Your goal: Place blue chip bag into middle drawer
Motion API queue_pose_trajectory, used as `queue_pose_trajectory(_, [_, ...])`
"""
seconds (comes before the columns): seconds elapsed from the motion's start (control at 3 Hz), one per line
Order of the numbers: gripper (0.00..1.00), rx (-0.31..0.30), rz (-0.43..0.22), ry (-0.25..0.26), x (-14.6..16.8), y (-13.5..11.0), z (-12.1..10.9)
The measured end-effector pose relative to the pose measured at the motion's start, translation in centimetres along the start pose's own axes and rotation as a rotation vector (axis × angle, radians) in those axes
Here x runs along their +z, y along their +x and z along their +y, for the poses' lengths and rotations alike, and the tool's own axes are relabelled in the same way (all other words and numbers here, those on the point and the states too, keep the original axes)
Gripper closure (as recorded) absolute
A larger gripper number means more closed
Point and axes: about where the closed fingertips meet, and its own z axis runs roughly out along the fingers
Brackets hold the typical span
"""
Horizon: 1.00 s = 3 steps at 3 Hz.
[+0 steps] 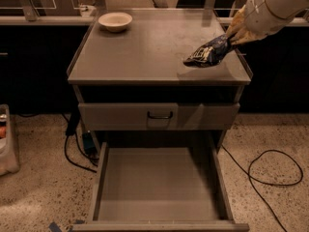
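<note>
The blue chip bag is dark blue with white speckles and hangs just above the right side of the cabinet top, casting a shadow there. My gripper comes in from the upper right and is shut on the bag's right end. The middle drawer is pulled out wide open below, in front of the cabinet, and its flat grey floor is bare. The bag is well above and behind the drawer's right rear corner.
A cream bowl stands at the back left of the cabinet top. A shut drawer front with a small black handle is above the open drawer. Cables lie on the speckled floor at the left and right.
</note>
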Motion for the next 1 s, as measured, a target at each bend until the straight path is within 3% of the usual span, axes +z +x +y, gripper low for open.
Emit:
queue_pose_trajectory(0.33, [1.0, -0.046, -0.028, -0.016, 2.2, -0.6, -0.5])
queue_pose_trajectory(1.0, [1.0, -0.089, -0.177, -0.033, 3.0, -5.4, 3.0])
